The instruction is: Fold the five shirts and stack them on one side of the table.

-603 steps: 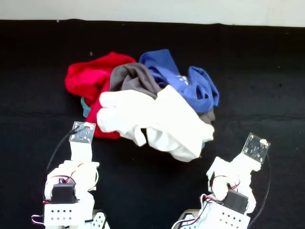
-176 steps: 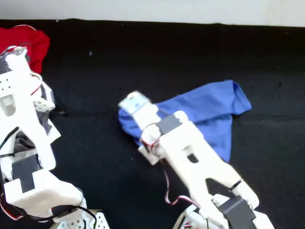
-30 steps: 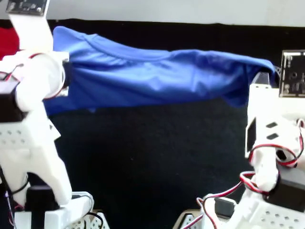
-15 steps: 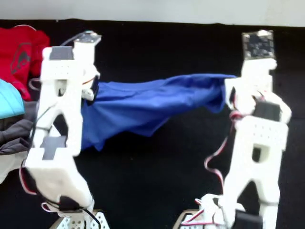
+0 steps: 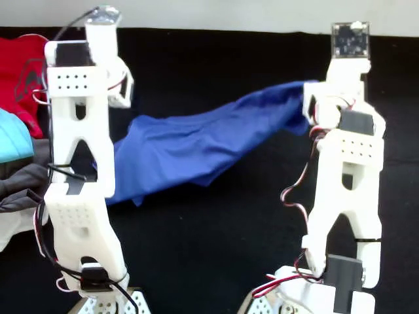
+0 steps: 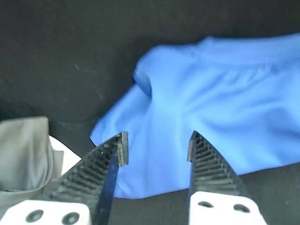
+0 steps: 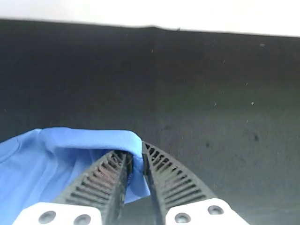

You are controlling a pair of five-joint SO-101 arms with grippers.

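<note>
A blue shirt [image 5: 196,144] stretches across the black table, its right end held up off the surface and its left end sagging down. My right gripper [image 7: 135,157] is shut on a fold of the blue shirt [image 7: 56,154] and shows at the right [image 5: 309,104] in the high view. My left gripper [image 6: 157,147] is open above the left end of the blue shirt [image 6: 211,93], with nothing between its fingers. The left arm [image 5: 75,131] stands tall in front of that end.
At the table's left edge lie a red shirt [image 5: 23,65], a teal shirt [image 5: 13,134], a grey shirt [image 5: 23,183] and a white shirt [image 5: 5,229]. The grey shirt [image 6: 23,154] lies close to the left gripper. A pale wall runs behind the table's far edge.
The left gripper has let go of the blue shirt, and its left end has dropped toward the table. Both arms have shifted a good way; the right end stays held up.
</note>
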